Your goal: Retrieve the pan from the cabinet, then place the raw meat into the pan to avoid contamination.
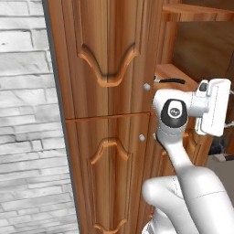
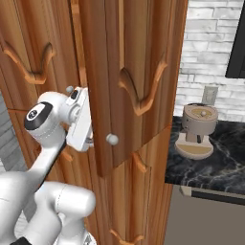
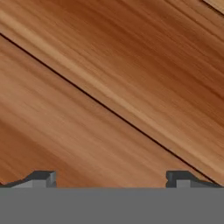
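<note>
I have the gripper (image 3: 111, 177) pressed up near the cabinet (image 1: 107, 123), its fingers (image 3: 43, 178) spread wide and holding nothing, wood grain just ahead of them. One door (image 2: 129, 86) stands swung open. On a shelf inside I see what looks like the pan (image 1: 170, 81), handle out. I judge we're early: pan not yet retrieved, meat untouched. The coffee machine (image 2: 197, 130) sits on the surface (image 2: 215, 167).

one cabinet (image 1: 105, 91), three knobs (image 1: 146, 87), one coffee machine (image 2: 197, 130)
</note>
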Available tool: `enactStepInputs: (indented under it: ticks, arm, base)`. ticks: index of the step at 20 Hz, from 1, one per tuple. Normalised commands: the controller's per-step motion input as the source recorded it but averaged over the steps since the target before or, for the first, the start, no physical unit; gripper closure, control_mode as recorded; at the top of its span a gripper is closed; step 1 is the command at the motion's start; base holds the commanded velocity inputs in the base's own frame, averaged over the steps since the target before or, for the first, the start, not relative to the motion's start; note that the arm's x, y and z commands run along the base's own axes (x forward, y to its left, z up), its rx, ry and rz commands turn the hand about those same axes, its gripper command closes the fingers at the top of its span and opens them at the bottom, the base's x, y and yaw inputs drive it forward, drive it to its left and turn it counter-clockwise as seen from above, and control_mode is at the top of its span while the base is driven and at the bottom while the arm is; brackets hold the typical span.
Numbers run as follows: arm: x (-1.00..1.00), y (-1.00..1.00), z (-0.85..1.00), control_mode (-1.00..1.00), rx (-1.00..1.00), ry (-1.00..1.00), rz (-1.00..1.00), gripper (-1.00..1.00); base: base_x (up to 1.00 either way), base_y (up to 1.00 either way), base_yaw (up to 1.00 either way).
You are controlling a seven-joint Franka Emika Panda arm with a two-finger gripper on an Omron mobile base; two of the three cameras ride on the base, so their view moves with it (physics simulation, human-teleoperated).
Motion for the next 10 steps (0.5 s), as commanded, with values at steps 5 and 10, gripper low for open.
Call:
enactStepInputs:
  ticks: [5, 10]
  arm:
    - [-0.04, -0.62, 0.00, -1.00, -0.06, 0.04, -0.17, -1.00]
    - [0.00, -0.53, 0.00, -1.00, -0.01, 0.00, -0.04, -1.00]
  base:
    - [0.00, 0.00, 0.00]
    - [0.00, 0.00, 0.00]
